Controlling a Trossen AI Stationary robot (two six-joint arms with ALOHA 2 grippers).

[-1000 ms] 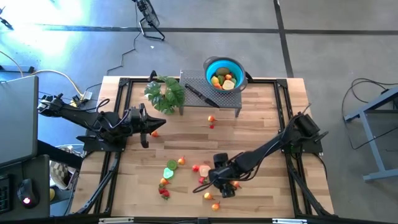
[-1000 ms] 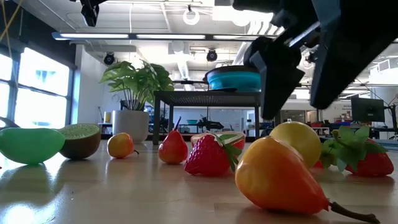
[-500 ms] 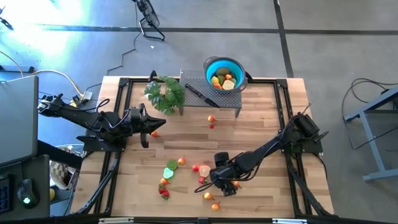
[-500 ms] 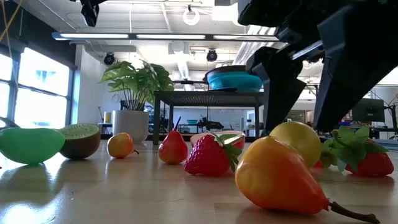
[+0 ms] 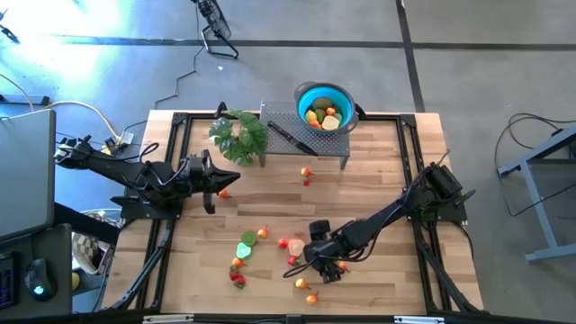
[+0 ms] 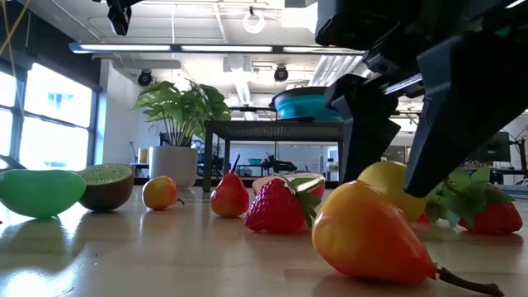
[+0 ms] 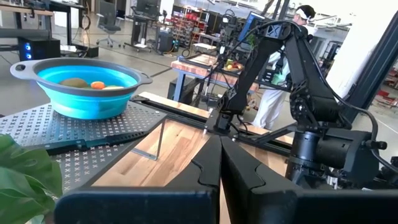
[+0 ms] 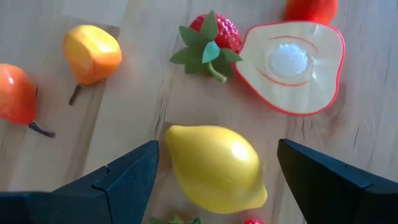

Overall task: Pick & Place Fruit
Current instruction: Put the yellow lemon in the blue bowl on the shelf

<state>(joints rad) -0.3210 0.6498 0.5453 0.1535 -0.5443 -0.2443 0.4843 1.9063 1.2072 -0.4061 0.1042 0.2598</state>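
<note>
wooden table (image 5: 378, 180) under workshop light: a yellow lemon (image 8: 216, 167) lies near its front edge among scattered fruit, between the wide-open fingers of the right end effector (image 8: 214, 171), nothing gripped yet. best to lower squarely, close across the lemon's narrow waist, clear of the strawberry (image 8: 209, 35). left end effector (image 7: 221, 168) waits shut by the plant (image 5: 240, 136)

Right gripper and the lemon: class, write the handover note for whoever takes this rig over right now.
Right gripper: jaws open, straddling the yellow lemon on the table's near side, not yet gripping.
Left gripper: jaws shut, empty, waiting by the plant.
Done: a few fruits sit in the blue bowl on the rack.
Left: lemon, strawberry, pear, kiwi half and other loose fruit on the table.
</note>
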